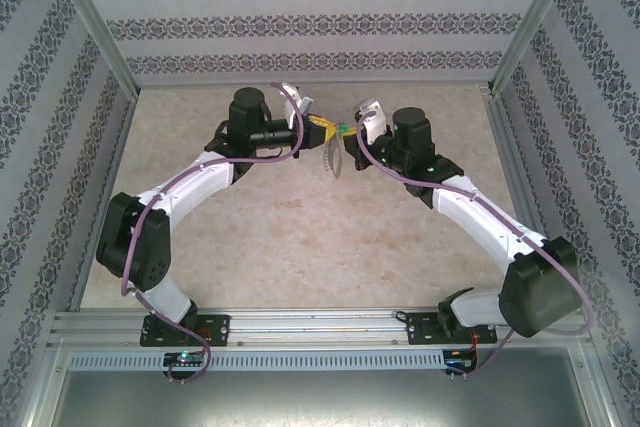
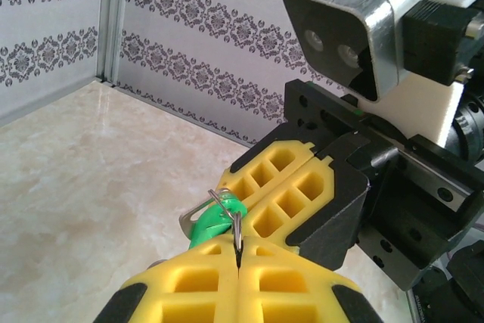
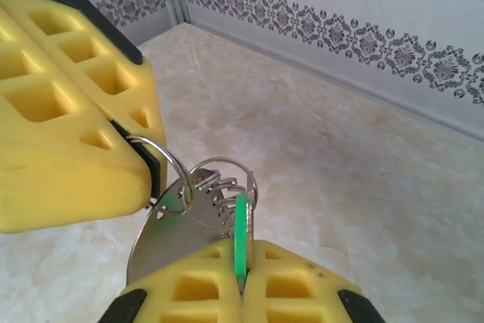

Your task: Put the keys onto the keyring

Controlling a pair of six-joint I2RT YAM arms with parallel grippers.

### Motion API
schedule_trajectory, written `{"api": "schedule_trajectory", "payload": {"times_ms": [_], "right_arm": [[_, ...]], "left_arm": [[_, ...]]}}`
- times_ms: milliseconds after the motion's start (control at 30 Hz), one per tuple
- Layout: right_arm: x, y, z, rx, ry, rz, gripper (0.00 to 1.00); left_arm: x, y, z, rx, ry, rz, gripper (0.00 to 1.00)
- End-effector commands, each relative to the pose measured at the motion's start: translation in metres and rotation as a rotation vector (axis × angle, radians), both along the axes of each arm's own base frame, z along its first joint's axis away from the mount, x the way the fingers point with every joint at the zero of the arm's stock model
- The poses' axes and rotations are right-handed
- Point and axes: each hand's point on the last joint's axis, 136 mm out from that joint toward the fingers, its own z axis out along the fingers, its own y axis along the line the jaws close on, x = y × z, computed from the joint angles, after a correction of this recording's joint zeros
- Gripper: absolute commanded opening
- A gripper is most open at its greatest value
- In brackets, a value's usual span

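Both grippers meet above the far middle of the table. The key's green head [image 3: 241, 226] stands edge-on between the yellow fingers of my right gripper [image 3: 243, 259], which is shut on it. The keyring [image 3: 160, 241] is a flat grey metal piece with linked wire rings. My left gripper [image 2: 238, 251] is shut on one of those rings [image 2: 237, 226]. The key's green head [image 2: 214, 217] lies just left of that ring, touching it. From above, the left gripper [image 1: 318, 128] and right gripper [image 1: 352, 130] almost touch tip to tip, and the keyring [image 1: 334, 159] hangs below them.
The beige marble-look table [image 1: 300, 247] lies under both arms. Patterned walls and aluminium posts [image 1: 95, 22] close in the back and sides. A metal rail [image 1: 320, 325] runs along the near edge at the arm bases.
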Motion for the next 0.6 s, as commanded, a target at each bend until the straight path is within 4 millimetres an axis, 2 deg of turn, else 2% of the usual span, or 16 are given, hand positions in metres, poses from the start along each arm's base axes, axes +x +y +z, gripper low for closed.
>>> {"api": "schedule_trajectory", "payload": {"times_ms": [0,333,567], "right_arm": [[0.002,-0.004,0.021,-0.036,-0.066,-0.023,0.00],[-0.003,0.015,0.029,-0.074,-0.090,0.029,0.00],[-0.001,0.008,0.025,-0.113,-0.096,-0.001,0.00]], "left_arm": [[-0.015,-0.005,0.035,-0.020,-0.094,-0.038,0.00],[-0.016,-0.011,0.032,-0.014,-0.089,-0.050,0.00],[-0.015,-0.011,0.032,-0.010,-0.094,-0.042,0.00]]}}
